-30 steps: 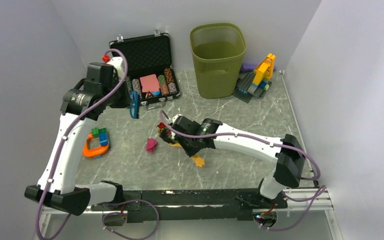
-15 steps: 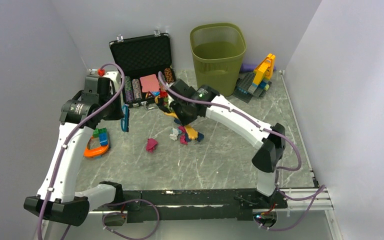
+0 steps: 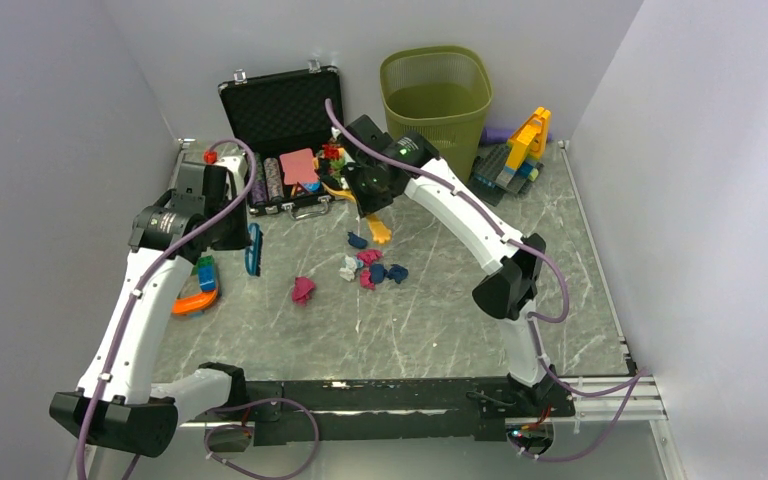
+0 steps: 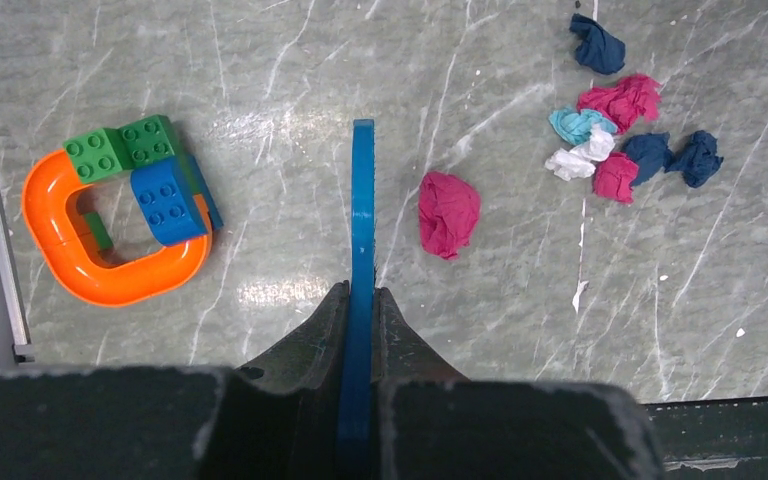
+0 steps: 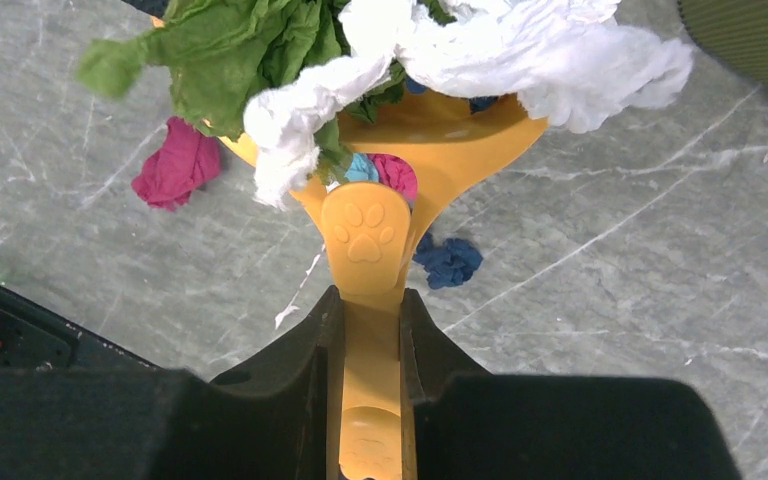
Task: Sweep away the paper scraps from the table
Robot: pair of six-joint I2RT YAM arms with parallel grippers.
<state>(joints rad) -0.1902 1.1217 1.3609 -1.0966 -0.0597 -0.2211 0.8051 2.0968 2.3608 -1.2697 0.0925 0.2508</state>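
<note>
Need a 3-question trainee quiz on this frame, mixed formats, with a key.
1. True or false: the right gripper holds a yellow scoop loaded with green and white paper scraps.
2. What is the left gripper clamped on? A) a blue flat tool B) a poker chip C) a toy brick
3. In the left wrist view, how many navy scraps lie on the table?

Key: 1 true; 2 A; 3 three.
</note>
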